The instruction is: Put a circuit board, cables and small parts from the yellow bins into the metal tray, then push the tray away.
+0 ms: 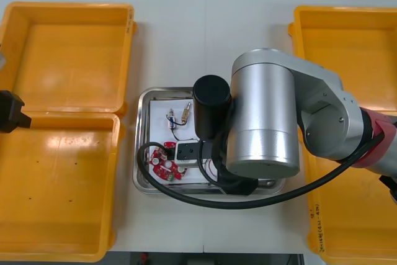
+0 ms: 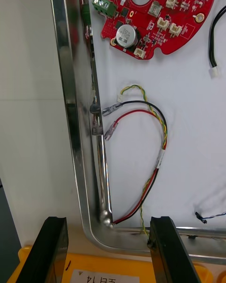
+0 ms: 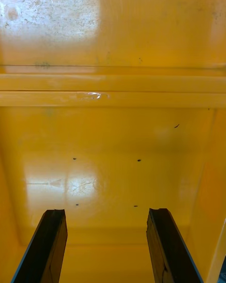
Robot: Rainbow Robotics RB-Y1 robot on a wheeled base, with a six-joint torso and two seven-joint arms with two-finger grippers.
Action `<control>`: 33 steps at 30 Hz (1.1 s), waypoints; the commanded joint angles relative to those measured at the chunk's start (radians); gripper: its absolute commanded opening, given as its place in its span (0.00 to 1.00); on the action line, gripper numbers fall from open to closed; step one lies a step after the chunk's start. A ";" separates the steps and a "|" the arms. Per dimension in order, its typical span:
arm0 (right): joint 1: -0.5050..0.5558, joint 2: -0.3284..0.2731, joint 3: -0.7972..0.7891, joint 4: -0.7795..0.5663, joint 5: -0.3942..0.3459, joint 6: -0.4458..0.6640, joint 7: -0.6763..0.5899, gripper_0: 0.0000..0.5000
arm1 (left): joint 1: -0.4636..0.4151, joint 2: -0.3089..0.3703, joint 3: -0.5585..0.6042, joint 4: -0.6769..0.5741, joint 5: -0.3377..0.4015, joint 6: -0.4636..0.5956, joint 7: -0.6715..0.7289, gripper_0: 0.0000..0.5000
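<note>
Right wrist view puts the right end effector (image 2: 107,250) nearest. Its two black fingers stand well apart with nothing gripped, and the rounded corner of the metal tray (image 2: 70,99) sits just past the fingertips. A yellow bin (image 2: 132,265) shows beneath them, and bare tabletop (image 2: 28,99) runs along the tray's outer side. Whether a finger touches the rim cannot be told. Just inside that corner the red and yellow cable (image 2: 164,137) loops over the white floor, and the tip of a blue and white cable (image 2: 212,215) lies near one finger. Farther in come the round red circuit board (image 2: 160,23) and a black cable (image 2: 213,42). Front view shows the tray in the middle of the tabletop between the bins, its long axis running left to right, with small metal parts (image 1: 186,113) toward its far side. The right arm (image 1: 263,122) bends in from the right and hangs over the tray's right half. With board, cables and parts already inside, the loading looks done, and I judge the push away to be what remains. The right arm is by far the nearer, and the tray lies below and just ahead of its fingers, so the shove would go across the short axis toward the far edge. The left end effector (image 3: 107,245) waits well apart over the left yellow bins (image 1: 68,48), fingers spread, holding nothing
</note>
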 commanded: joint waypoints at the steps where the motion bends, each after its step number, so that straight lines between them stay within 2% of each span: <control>1: 0.038 0.047 0.062 -0.012 0.081 -0.019 0.014 1.00 | 0.014 0.048 0.029 -0.028 0.007 0.007 -0.027 1.00; 5: 0.087 0.062 0.094 -0.010 0.168 -0.031 0.021 1.00 | 0.014 0.048 0.029 -0.028 0.007 0.007 -0.027 1.00; 12: 0.171 0.086 0.106 -0.007 0.217 -0.048 0.035 1.00 | 0.014 0.048 0.029 -0.028 0.007 0.007 -0.027 1.00; 18: 0.187 0.116 0.149 0.020 0.278 -0.067 0.038 1.00 | 0.014 0.048 0.029 -0.028 0.007 0.007 -0.027 1.00; 27: 0.190 0.163 0.181 0.108 0.332 -0.094 0.040 1.00 | 0.014 0.048 0.029 -0.028 0.007 0.007 -0.027 1.00; 33: 0.191 0.179 0.184 0.148 0.341 -0.119 0.040 1.00 | 0.014 0.048 0.029 -0.028 0.007 0.007 -0.027 1.00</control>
